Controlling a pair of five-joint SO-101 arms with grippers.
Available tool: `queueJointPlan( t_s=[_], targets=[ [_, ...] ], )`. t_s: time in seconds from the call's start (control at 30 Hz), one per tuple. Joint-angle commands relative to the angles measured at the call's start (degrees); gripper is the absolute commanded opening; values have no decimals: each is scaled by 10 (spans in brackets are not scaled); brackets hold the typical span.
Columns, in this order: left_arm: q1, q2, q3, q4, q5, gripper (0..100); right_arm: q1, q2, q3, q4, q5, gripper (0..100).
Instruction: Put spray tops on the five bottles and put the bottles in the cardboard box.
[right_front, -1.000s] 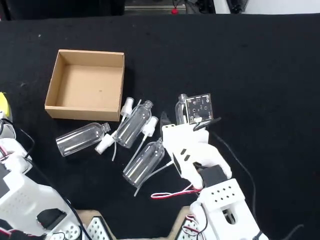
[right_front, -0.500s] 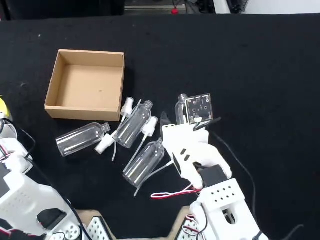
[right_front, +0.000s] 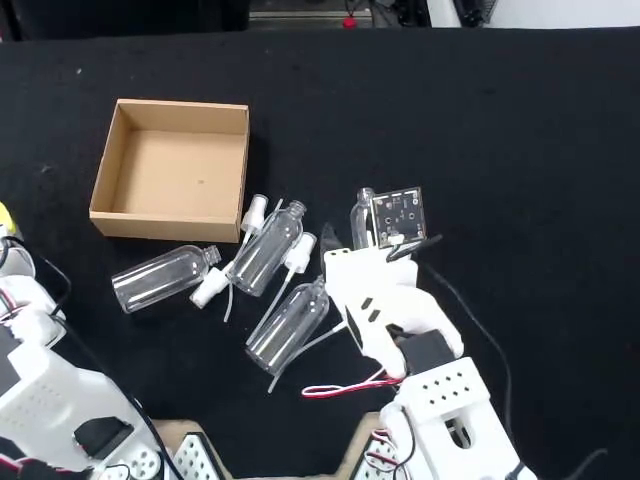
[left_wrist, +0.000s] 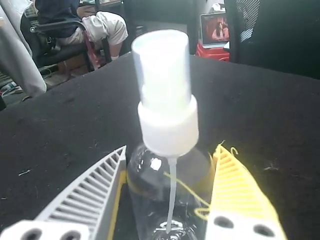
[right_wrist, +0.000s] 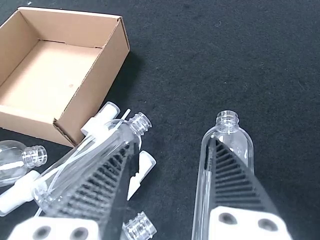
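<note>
Left wrist view: left end effector (left_wrist: 171, 150) grasps capped bottle (left_wrist: 165, 175); right end effector (right_wrist: 167, 145) released, among loose bottles (right_wrist: 100, 150).

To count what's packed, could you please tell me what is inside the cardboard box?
The cardboard box holds nothing: only its bare floor shows. From above, no part of the floor is covered.

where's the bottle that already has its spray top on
The capped bottle stands upright in the left gripper, between its grey and yellow fingers in the left wrist view, above the black table.
</note>
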Motion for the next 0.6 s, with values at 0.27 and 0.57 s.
queueJointPlan(
  t_s=[0.27,0.57],
  targets=[
    [7,-76,-3,7,18,225,7,-5,-4,-16,-5,212],
    [82,-340,-3,273,82,224,13,-7,-5,-17,-5,212]
  ],
)
